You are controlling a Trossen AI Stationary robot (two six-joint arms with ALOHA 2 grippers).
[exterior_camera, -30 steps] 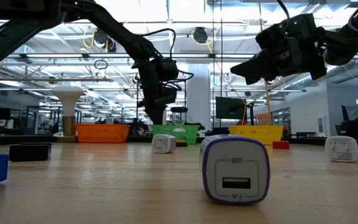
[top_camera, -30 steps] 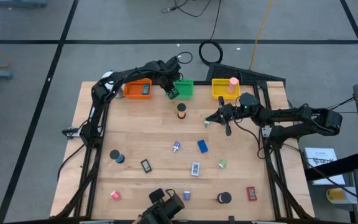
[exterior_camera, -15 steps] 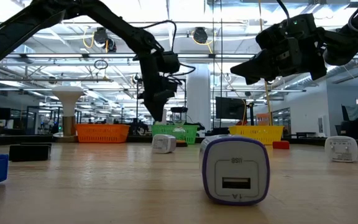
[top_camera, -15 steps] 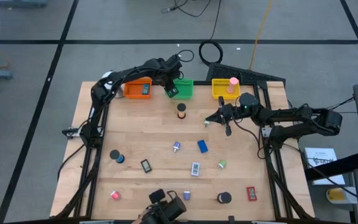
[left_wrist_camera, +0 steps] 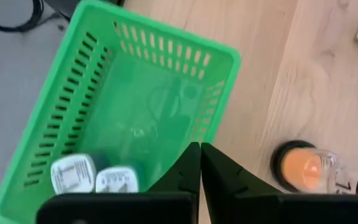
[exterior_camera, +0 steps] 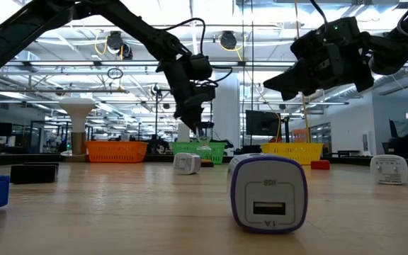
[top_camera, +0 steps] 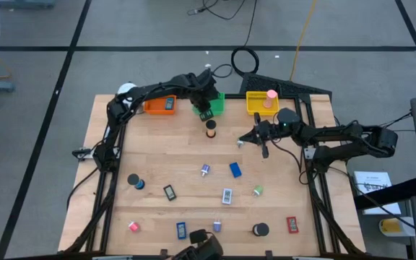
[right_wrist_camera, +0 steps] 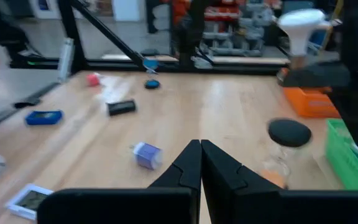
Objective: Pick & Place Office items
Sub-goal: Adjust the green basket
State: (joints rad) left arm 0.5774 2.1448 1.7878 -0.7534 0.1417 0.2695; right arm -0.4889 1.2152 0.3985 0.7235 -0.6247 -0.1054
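Left gripper point(left_wrist_camera: 199, 163) pinched shut, empty, above green tray point(top_camera: 216, 97) at surface's far edge; right gripper point(top_camera: 243, 140) shut, empty, mid-right; office items point(top_camera: 235, 170) scattered toward near edge.

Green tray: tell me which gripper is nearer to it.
Left. The left gripper hovers at the green tray, over its near edge. The right gripper hangs well off to the side, over bare table.
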